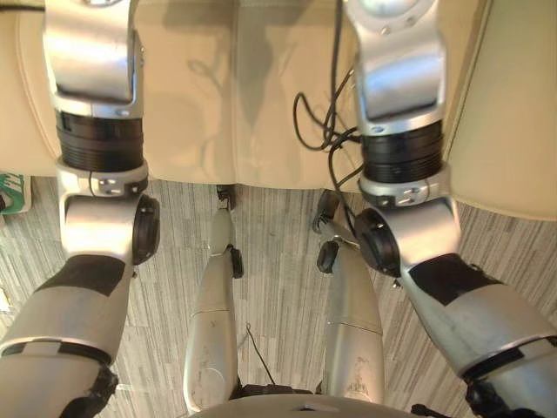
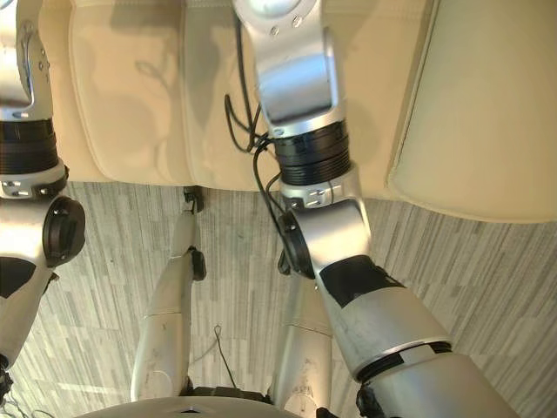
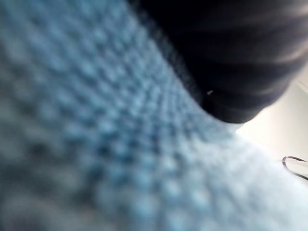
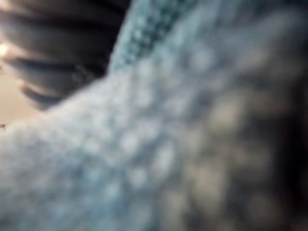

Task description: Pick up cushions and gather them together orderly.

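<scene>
No lettering, number or sign can be read anywhere: the blue knitted cushion (image 3: 96, 144) close against both wrist cameras shows only its weave, and the green-and-white print on a small item (image 1: 12, 193) by the cream sofa's (image 1: 218, 87) front edge is too small to make out.

Sofa seat (image 1: 235, 96): the cream stretch between the two arms lies open, free to pass over.
Right sofa section (image 2: 487, 104): bulks close beside the right arm.
Left hand (image 3: 231, 53): blue knitted fabric (image 3: 96, 125) lies right against it.
Right hand (image 4: 53, 43): the same fabric crowds it, no gap visible.
</scene>
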